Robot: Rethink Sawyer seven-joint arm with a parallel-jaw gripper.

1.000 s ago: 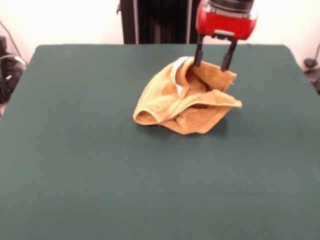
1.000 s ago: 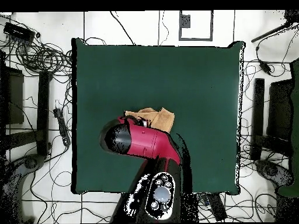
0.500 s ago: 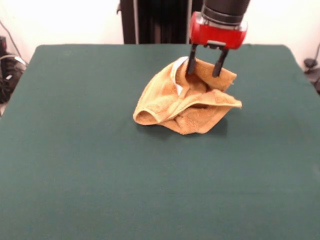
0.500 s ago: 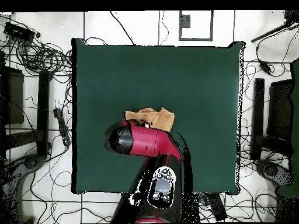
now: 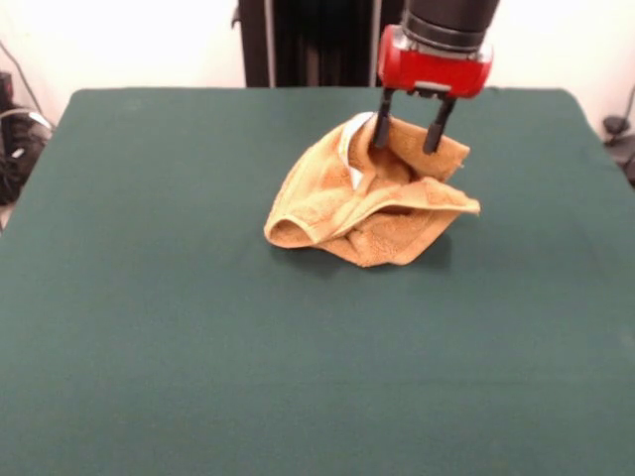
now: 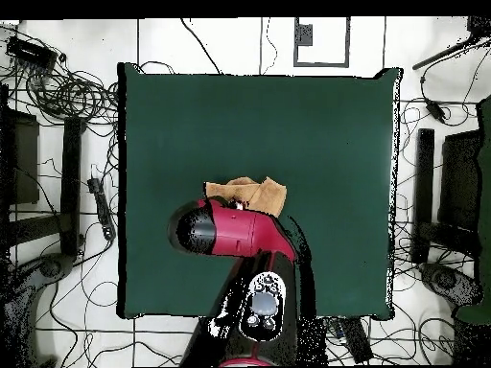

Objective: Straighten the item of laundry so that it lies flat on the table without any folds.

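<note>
The orange-tan towel (image 5: 372,198) lies crumpled in a heap on the dark green table (image 5: 179,327), right of centre toward the far side. A small white label shows on its upper left fold. My gripper (image 5: 407,147) hangs open over the heap's far top edge, its two dark fingers (image 5: 381,131) straddling a raised fold, tips touching or just into the cloth. In the overhead view the red arm (image 6: 240,233) covers most of the towel (image 6: 257,192); only its far part shows.
Cables and equipment stands (image 6: 72,182) lie on the floor around the table (image 6: 326,134) in the overhead view. The black pedestal (image 5: 308,40) stands behind the table's far edge.
The gripper came down and slightly left onto the towel's top fold, then held nearly still. The towel's shape has not changed.
</note>
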